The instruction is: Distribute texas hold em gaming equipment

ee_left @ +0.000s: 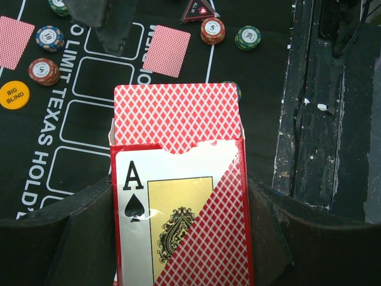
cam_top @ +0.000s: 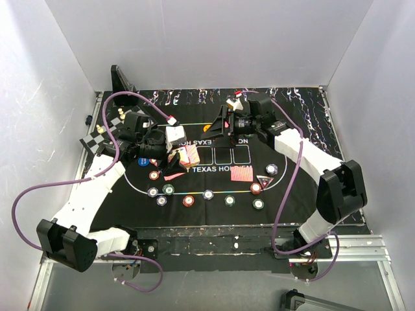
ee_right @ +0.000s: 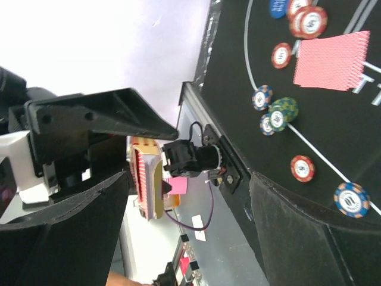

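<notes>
Gripping a red-and-white card box with an ace of spades on its face (ee_left: 178, 238), the left gripper (ee_left: 178, 190) is clamping its two dark fingers against the box's sides, above the left-centre part of the black felt poker mat with white lettering (cam_top: 292, 197). A stack of red-patterned-back playing cards (ee_left: 178, 116) is sticking out of the box's open end, its top edge exposed and free.

The right gripper (ee_right: 190, 196) is hanging over the far centre of the mat with its fingers spread wide and nothing between them, facing the box from the other side.

Dealing appears to be the step in hand. Some face-down cards are already lying on the mat (cam_top: 241, 173), a row of small round poker chips (cam_top: 208, 194) is sitting along the near white curve, and an orange round button marked "big blind" (ee_left: 13, 94) and a dark triangular marker (ee_left: 199, 9) are lying on the felt as well.

The next move probably calls for the right arm to bring its spread fingers onto the exposed edge of the cards, pinching only the top card. It would then draw that card out along the box's length while the left arm is holding the box steady. Taking two cards at once, or tugging the box askew in its grip, looks like the main risk.
</notes>
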